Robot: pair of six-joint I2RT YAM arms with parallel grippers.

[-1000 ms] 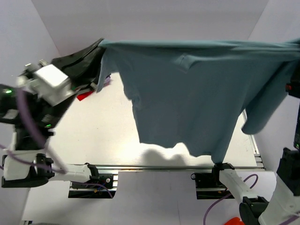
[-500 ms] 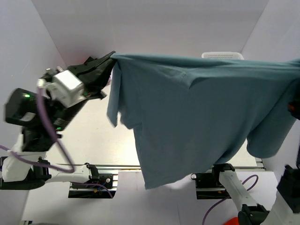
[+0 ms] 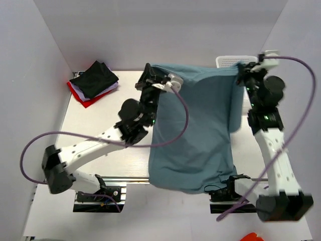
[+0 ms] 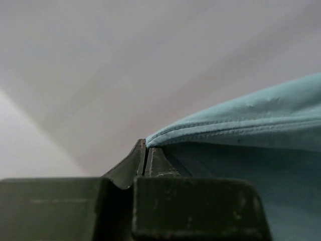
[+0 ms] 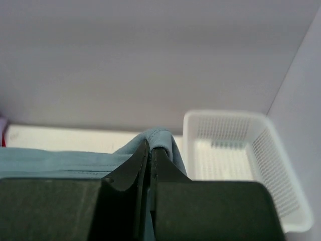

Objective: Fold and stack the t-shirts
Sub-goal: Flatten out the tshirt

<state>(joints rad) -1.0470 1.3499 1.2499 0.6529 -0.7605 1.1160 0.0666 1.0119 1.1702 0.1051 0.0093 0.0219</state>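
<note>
Left gripper (image 3: 149, 70): jaws pressed together on the far-left top corner of the blue-teal t-shirt (image 3: 195, 125); in the left wrist view the hemmed edge (image 4: 210, 128) comes out right at the closed tips (image 4: 145, 150).
Right gripper (image 3: 244, 68): also clamped tight, pinching the shirt's far-right top corner; in the right wrist view a small loop of fabric (image 5: 160, 134) stands just above the tips (image 5: 149, 150).
Blue-teal t-shirt: stretched between the two grippers along its top edge at the far side of the surface (image 3: 100, 125), then trailing toward the near edge, where its lower end bunches over the rail by the right arm's base.
Other shirts: a folded black t-shirt (image 3: 95, 79) on top of a red one (image 3: 84, 100), at the far-left corner, well apart from both grippers.
Basket (image 3: 233, 61): white mesh, far right, just behind the right gripper, partly hidden by the shirt.
</note>
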